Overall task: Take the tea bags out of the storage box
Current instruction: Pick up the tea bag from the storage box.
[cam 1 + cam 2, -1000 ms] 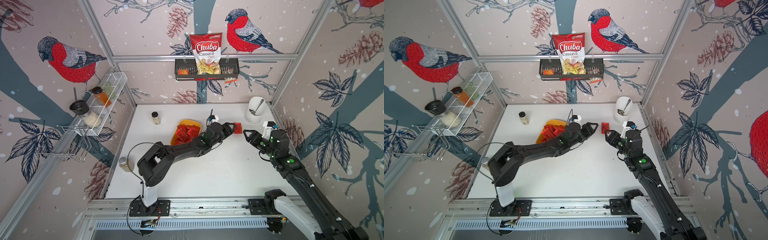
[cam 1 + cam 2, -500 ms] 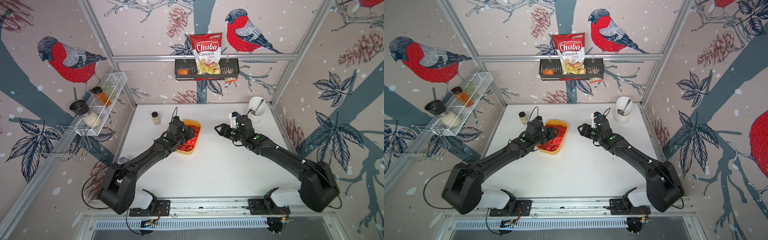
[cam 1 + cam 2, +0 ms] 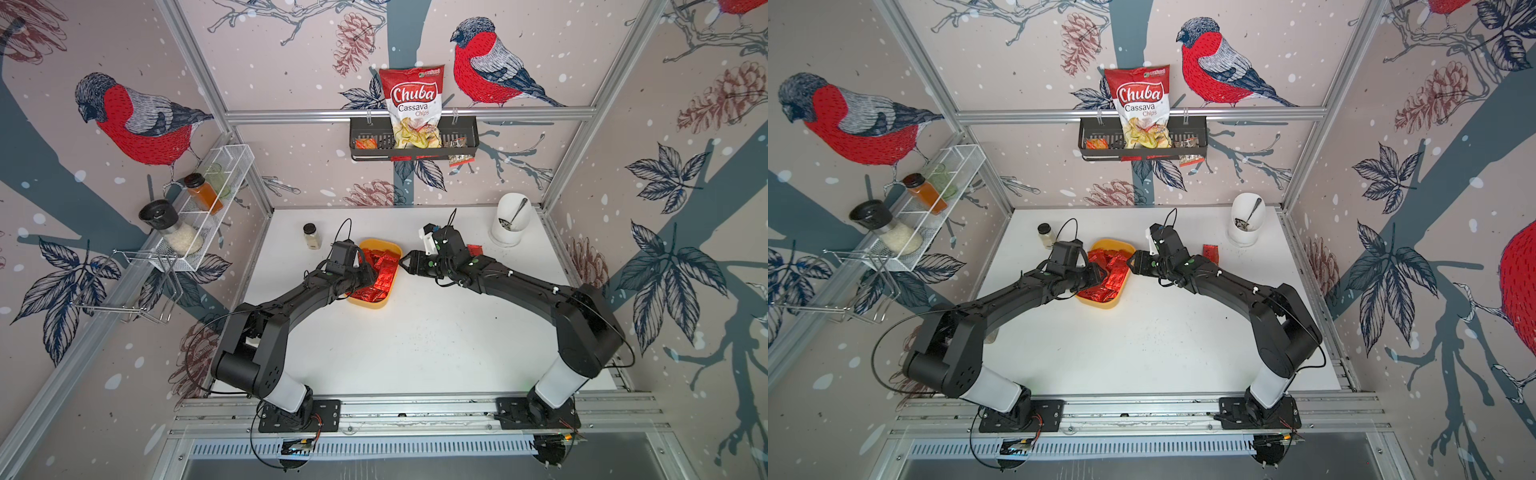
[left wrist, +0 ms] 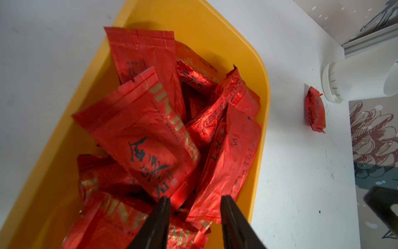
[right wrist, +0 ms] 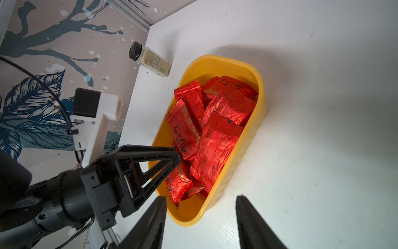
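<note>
The storage box (image 3: 369,306) is a shallow yellow tray at mid-table, also in the wrist views (image 4: 215,32) (image 5: 193,215). Several red foil tea bags (image 3: 386,268) (image 4: 140,133) (image 5: 215,146) lie heaped in it. One more tea bag (image 3: 473,250) (image 3: 1210,252) (image 4: 315,110) lies on the table to the right, near the white cup. My left gripper (image 3: 371,274) (image 4: 195,199) is down in the heap, jaws apart, with sachet edges between the tips. My right gripper (image 3: 403,263) (image 5: 200,199) hovers open and bare at the box's right rim.
A small spice jar (image 3: 311,236) (image 5: 150,61) stands left of the box. A white cup with a spoon (image 3: 509,224) (image 4: 355,82) stands at the back right. On the walls hang a black basket (image 3: 465,141) holding the Chuba bag and a white wire rack (image 3: 199,208).
My left gripper swung back from the right side of the table to the box and lowered into the heap, jaws narrowing. My right gripper moved left to the box's rim.
</note>
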Action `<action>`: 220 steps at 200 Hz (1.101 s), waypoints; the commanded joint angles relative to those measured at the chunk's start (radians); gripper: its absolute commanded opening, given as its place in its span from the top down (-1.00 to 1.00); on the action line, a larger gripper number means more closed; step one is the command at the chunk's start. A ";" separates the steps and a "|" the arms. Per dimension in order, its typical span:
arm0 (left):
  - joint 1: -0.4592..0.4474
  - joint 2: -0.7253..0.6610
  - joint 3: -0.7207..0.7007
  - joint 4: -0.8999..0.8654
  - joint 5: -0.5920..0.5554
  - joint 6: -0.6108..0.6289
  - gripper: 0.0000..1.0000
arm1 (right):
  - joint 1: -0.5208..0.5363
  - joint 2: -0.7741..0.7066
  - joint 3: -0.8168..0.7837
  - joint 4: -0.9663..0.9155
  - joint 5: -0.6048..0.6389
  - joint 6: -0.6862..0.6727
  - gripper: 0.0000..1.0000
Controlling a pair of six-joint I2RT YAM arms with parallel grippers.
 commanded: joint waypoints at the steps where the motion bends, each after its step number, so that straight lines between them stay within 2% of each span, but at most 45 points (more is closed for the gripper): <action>1: 0.003 0.021 0.017 0.021 0.035 0.069 0.12 | -0.015 -0.035 -0.035 -0.016 -0.005 -0.020 -0.14; 38: 0.002 0.039 0.022 0.064 0.043 0.101 0.04 | -0.031 -0.079 -0.097 -0.013 -0.013 -0.018 -0.14; 69: 0.001 0.071 0.044 0.085 0.066 0.130 0.06 | -0.040 -0.099 -0.123 -0.012 -0.012 -0.017 -0.14; 137: 0.000 0.129 0.090 0.087 0.093 0.155 0.38 | -0.047 -0.111 -0.126 -0.015 -0.022 -0.015 -0.14; 191: -0.007 0.166 0.102 0.075 0.102 0.168 0.44 | -0.049 -0.115 -0.129 -0.015 -0.023 -0.014 -0.14; 220: -0.015 0.172 0.102 0.073 0.104 0.167 0.56 | -0.049 -0.119 -0.132 -0.016 -0.020 -0.015 -0.14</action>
